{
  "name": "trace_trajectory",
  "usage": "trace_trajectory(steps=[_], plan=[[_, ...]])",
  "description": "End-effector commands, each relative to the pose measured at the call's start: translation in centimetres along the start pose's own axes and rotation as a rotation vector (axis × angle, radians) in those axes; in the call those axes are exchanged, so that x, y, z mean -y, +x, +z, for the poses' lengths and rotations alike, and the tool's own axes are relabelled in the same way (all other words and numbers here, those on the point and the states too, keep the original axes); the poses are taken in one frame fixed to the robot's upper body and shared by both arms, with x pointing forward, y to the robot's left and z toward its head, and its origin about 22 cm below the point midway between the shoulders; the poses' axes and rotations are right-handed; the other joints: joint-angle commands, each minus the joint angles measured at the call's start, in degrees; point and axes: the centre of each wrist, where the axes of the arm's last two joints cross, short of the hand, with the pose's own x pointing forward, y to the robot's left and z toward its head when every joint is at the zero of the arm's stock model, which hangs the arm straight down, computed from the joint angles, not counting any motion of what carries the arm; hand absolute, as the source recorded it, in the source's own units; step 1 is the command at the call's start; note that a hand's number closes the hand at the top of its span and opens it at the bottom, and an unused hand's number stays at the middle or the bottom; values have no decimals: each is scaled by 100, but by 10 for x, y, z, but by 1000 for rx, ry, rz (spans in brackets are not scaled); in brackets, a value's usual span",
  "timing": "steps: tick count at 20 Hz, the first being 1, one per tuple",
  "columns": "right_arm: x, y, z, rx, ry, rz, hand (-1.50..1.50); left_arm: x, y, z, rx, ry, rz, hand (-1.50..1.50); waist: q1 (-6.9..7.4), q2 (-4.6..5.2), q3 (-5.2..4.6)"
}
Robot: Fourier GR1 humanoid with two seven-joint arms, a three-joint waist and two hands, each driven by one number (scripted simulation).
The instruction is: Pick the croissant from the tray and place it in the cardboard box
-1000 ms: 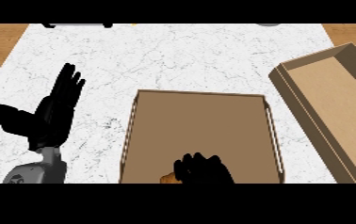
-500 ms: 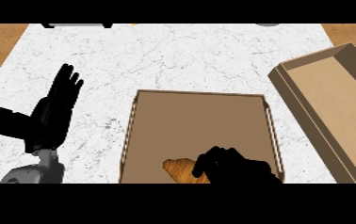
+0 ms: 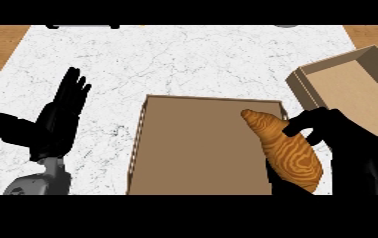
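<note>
White marble counter (image 3: pixel 184 62); brown tray (image 3: pixel 199 147) at centre; cardboard box (image 3: pixel 347 84) up and right. Left hand (image 3: pixel 63 114) resting open at left. Right hand (image 3: pixel 336 142) curled round croissant (image 3: pixel 288 149), apparently lifted over tray's right edge, long axis pointing up-left, box just beyond.

The counter (image 3: pixel 192 57) looks like white marble with thin grey veins, smooth and matt; at its far left and far right corners a strip of warm wood grain shows. The tray (image 3: pixel 199 152) near the counter's front edge is flat brown, like matt board or wood, with darker thin rims. The cardboard box (image 3: pixel 332 84) at the right edge has plain matt tan walls. The croissant (image 3: pixel 288 154) is golden brown with darker swirled streaks, faintly glossy. Both hands, left hand (image 3: pixel 63 114) and right hand (image 3: pixel 343 142), are matt black; the left forearm is smooth grey.
</note>
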Motion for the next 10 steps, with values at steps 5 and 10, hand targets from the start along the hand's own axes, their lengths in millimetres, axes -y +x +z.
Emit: trace_trajectory(steps=[5, 10], plan=[[22, -58, -57, -114, 7, -58, 150, -15, -6, -8, 8, 15, 1, 0, 16, 11, 1], [19, -107, -87, -140, -74, 104, 150, 1, 4, -2, -7, -1, -11, 0, 18, 5, 3]])
